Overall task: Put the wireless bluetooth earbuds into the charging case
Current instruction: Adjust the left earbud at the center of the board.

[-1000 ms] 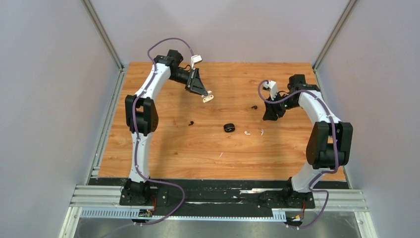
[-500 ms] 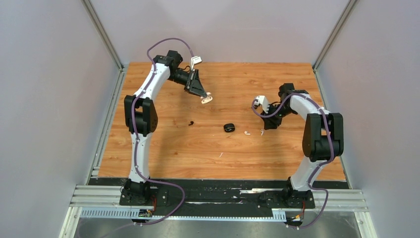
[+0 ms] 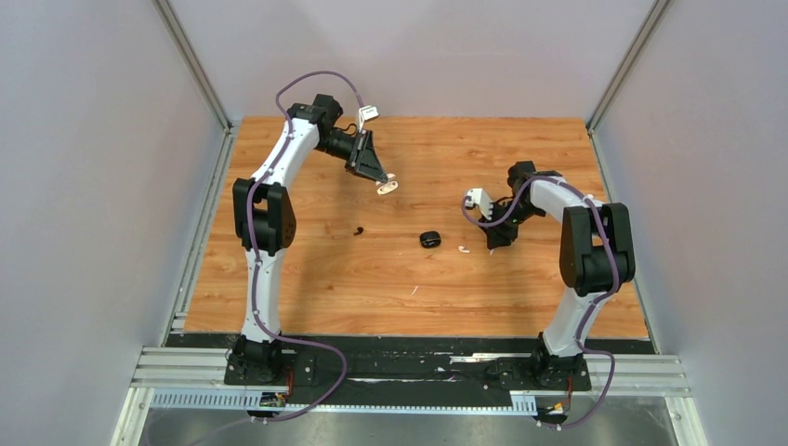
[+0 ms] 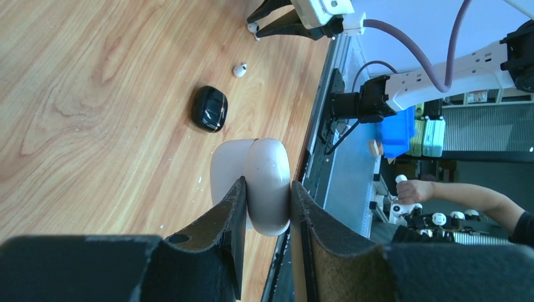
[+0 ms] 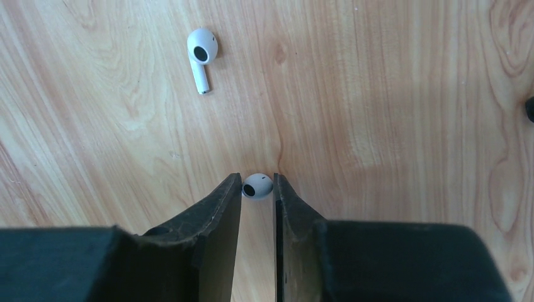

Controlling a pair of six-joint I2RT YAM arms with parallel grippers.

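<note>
My left gripper is shut on the white charging case and holds it above the table just left of centre. My right gripper is down at the table right of centre, its fingertips still part open around the head of a white earbud that rests on the wood. A second white earbud lies free just beyond it. A black earbud lies left of centre. The other black earbud is not clearly in view; only a dark sliver shows at the right wrist view's right edge.
A closed black case sits on the wooden table between the black earbud and the free white earbud; it also shows in the left wrist view. Grey walls stand around the table on three sides.
My right arm has come down to the white earbud, and its fingers are still part open around it. My left arm with the white case has barely moved.
</note>
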